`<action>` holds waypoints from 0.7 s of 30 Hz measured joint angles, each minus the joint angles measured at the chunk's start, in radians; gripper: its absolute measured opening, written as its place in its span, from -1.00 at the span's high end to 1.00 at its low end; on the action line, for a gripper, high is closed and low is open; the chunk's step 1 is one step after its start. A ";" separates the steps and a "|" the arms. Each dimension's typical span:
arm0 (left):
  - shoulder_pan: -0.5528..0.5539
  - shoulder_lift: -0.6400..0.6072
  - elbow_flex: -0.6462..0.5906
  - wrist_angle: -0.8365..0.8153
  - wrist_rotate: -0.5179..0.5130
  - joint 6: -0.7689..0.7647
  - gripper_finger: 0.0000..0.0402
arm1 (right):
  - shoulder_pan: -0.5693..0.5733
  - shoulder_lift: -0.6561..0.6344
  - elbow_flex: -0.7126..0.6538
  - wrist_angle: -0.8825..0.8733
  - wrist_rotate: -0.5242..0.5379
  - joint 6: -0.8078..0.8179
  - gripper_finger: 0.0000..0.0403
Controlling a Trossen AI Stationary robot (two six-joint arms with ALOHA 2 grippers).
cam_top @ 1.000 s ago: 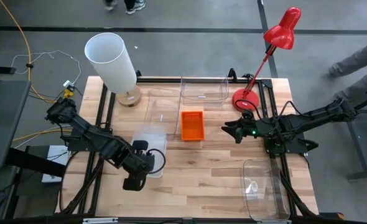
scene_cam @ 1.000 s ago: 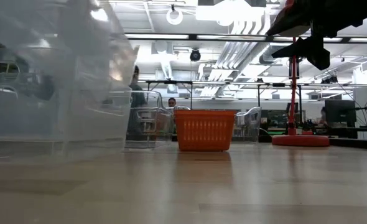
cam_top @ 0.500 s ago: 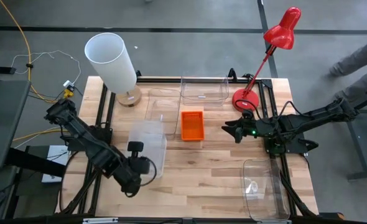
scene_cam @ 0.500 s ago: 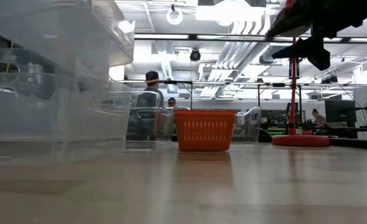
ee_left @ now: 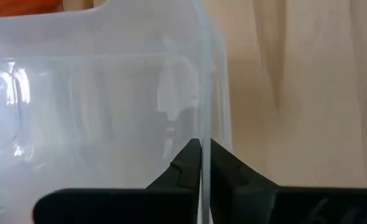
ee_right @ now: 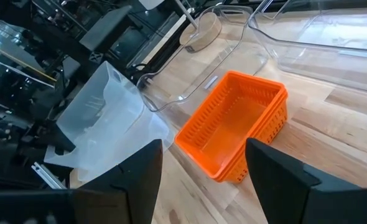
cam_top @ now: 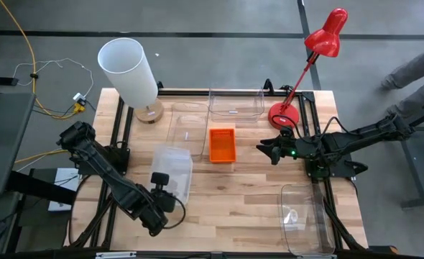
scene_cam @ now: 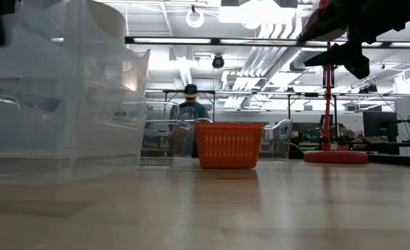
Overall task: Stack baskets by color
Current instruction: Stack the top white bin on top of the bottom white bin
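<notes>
My left gripper (cam_top: 159,188) is near the table's front left, shut on a clear bin (cam_top: 172,170), which fills the left of the low view (scene_cam: 59,90) and looks tilted in the right wrist view (ee_right: 102,124). An orange mesh basket (cam_top: 223,144) stands on its base at the table's middle (scene_cam: 228,145), also seen in the right wrist view (ee_right: 233,121). My right gripper (cam_top: 262,151) hangs open above the table to the basket's right, touching nothing (ee_right: 205,163). My left gripper pinches the clear bin's wall at its upper rim (ee_left: 201,127), one finger (ee_left: 185,163) inside the bin and the other (ee_left: 226,163) outside. The fingers come from above, slanting down from the table's near side. The bin is tilted; whether its base touches the table I cannot tell.
Further clear bins lie at the back middle (cam_top: 236,104), left of the orange basket (cam_top: 187,126) and at the front right corner (cam_top: 305,216). A white lampshade (cam_top: 129,72) stands back left, a red desk lamp (cam_top: 287,111) back right. A person shows beyond the table (scene_cam: 190,111).
My left arm has swung toward the table's near edge and sunk, its wrist turning, still shut on the clear bin. The bin has tipped with it, its wall standing more upright in the low view.
</notes>
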 joint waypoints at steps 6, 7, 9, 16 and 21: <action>0.000 0.000 0.000 0.097 0.025 0.002 1.00 | 0.000 0.000 0.000 -0.001 0.000 0.000 -0.07; 0.000 0.000 0.000 0.098 0.026 0.002 1.00 | 0.000 0.000 0.000 -0.001 0.000 0.000 -0.07; 0.000 0.000 0.000 0.089 0.028 0.002 1.00 | 0.000 0.000 0.000 -0.001 0.000 0.000 -0.07; 0.002 0.000 0.000 0.086 0.029 0.002 0.99 | 0.000 0.000 0.000 -0.001 0.001 -0.003 -0.07; 0.002 0.000 0.000 0.085 0.026 0.008 0.86 | 0.000 0.000 0.000 -0.001 0.001 -0.003 -0.07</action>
